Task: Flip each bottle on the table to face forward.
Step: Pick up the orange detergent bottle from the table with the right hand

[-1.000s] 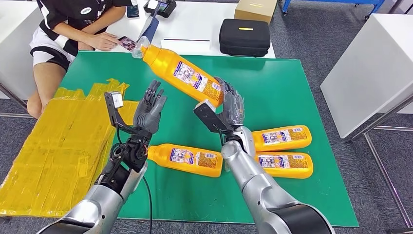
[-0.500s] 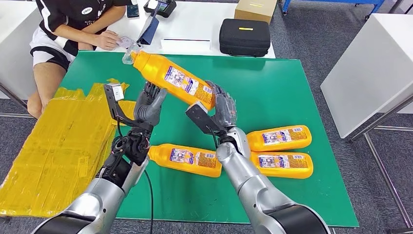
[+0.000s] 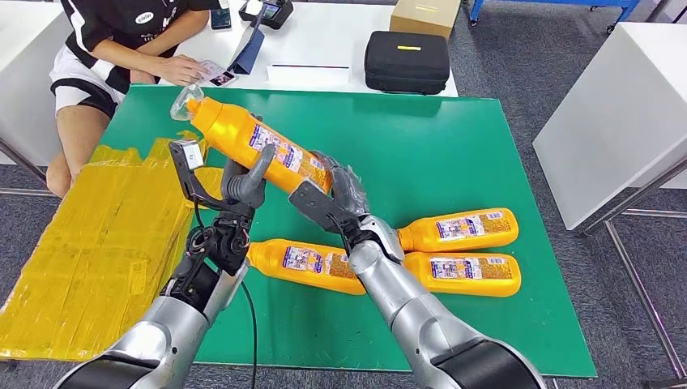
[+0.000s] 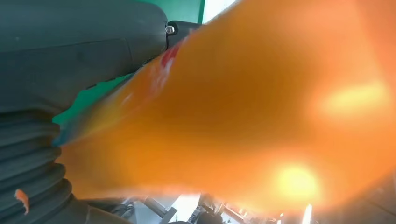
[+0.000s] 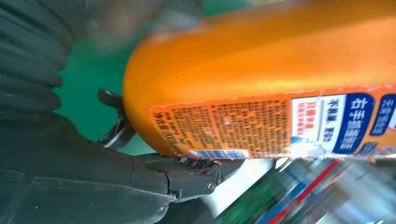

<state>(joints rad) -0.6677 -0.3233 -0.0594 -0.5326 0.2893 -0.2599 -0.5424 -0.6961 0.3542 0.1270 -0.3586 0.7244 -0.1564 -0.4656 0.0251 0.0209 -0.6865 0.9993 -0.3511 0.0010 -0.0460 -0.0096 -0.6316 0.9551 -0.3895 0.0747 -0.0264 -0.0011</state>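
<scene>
An orange bottle [image 3: 243, 136] with a blue-and-white label is held tilted above the green table [image 3: 454, 146], its clear cap [image 3: 185, 101] pointing to the far left. My right hand [image 3: 339, 188] grips its base. Around its middle, my left hand [image 3: 243, 182] is held open from below, thumb against the label side. Up close, the left wrist view has the bottle [image 4: 261, 116] blurred against my left hand [image 4: 70, 60]. The right wrist view looks along the bottle [image 5: 280, 60] past my right hand [image 5: 93, 177]. Three more orange bottles lie label-up on the table: one near the middle [image 3: 308, 266] and two at right [image 3: 458, 229] [image 3: 463, 274].
A yellow sheet [image 3: 89, 243] drapes over the table's left side. A person [image 3: 121, 40] sits at the far left corner with a hand on a white desk. A black case [image 3: 407, 61] and a cardboard box [image 3: 425, 14] lie behind. A white table [image 3: 616, 113] stands to the right.
Carried by my right hand, the bottle has swung left and lower. My left hand, still spread, has barely moved and is now under the bottle, open around its middle.
</scene>
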